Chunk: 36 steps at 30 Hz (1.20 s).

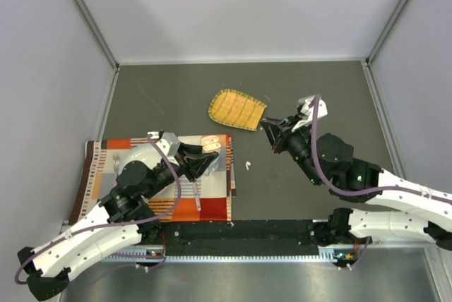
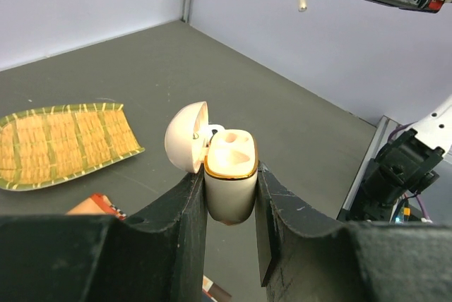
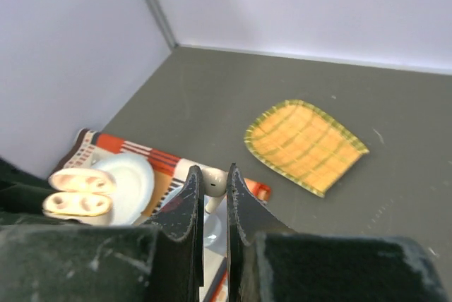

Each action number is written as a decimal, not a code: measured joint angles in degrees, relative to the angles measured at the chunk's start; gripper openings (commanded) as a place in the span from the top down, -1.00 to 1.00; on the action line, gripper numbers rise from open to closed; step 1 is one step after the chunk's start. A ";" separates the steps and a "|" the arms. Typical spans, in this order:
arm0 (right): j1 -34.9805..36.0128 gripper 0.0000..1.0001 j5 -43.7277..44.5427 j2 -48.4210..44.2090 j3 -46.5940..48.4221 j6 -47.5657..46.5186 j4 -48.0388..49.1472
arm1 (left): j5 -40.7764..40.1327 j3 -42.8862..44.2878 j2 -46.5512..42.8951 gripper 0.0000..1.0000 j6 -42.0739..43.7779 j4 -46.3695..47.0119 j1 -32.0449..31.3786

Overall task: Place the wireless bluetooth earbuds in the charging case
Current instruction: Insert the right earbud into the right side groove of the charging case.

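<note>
My left gripper (image 2: 231, 185) is shut on the white charging case (image 2: 229, 164), held upright above the placemat with its lid (image 2: 185, 136) flipped open. Its sockets look empty. The case also shows in the top view (image 1: 209, 144) and in the right wrist view (image 3: 76, 193). My right gripper (image 3: 214, 183) is shut on a white earbud (image 3: 216, 180), stem down. It hovers right of the case, near the woven mat, and shows in the top view (image 1: 268, 129). Another earbud (image 1: 248, 166) lies on the table between the arms. Other earbuds are out of view.
A yellow woven mat (image 1: 236, 109) lies at mid-table, just behind my right gripper. A striped orange placemat (image 1: 212, 207) with a fork (image 1: 116, 163), a knife (image 1: 196, 195) and a white plate (image 3: 134, 182) lies at the left, under my left arm.
</note>
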 measured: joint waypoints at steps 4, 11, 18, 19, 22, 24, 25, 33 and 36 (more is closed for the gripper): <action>1.31 1.00 -5.51 2.19 0.22 -2.27 2.95 | 1.86 0.00 2.14 1.00 0.02 2.16 0.00; 4.13 1.00 -12.20 4.11 -0.55 -4.79 9.38 | 4.81 -0.04 2.91 1.00 0.20 5.16 0.00; 8.59 1.00 -13.44 6.62 -0.63 -9.05 14.40 | 7.45 -2.34 2.21 1.00 1.73 9.92 0.00; 9.66 1.00 -13.11 7.10 -0.81 -10.34 15.30 | 7.74 -2.62 2.10 1.00 2.03 10.38 0.00; 12.44 1.00 -12.04 8.90 -1.11 -14.21 17.99 | 8.66 -2.78 2.10 1.00 3.15 11.72 0.00; 13.00 1.00 -11.32 9.77 -1.44 -15.96 19.12 | 9.29 -2.78 2.12 1.00 3.56 12.55 0.00; 13.14 1.00 -10.67 10.10 -1.66 -16.72 19.65 | 9.51 -2.78 2.12 1.00 3.78 12.90 0.00; 13.27 1.00 -6.99 11.17 -3.80 -21.81 24.65 | 10.82 -2.80 2.03 1.00 4.59 13.88 0.00; 13.27 1.00 -6.58 11.17 -3.80 -22.84 25.94 | 10.95 -2.80 1.77 1.00 4.63 14.21 -0.02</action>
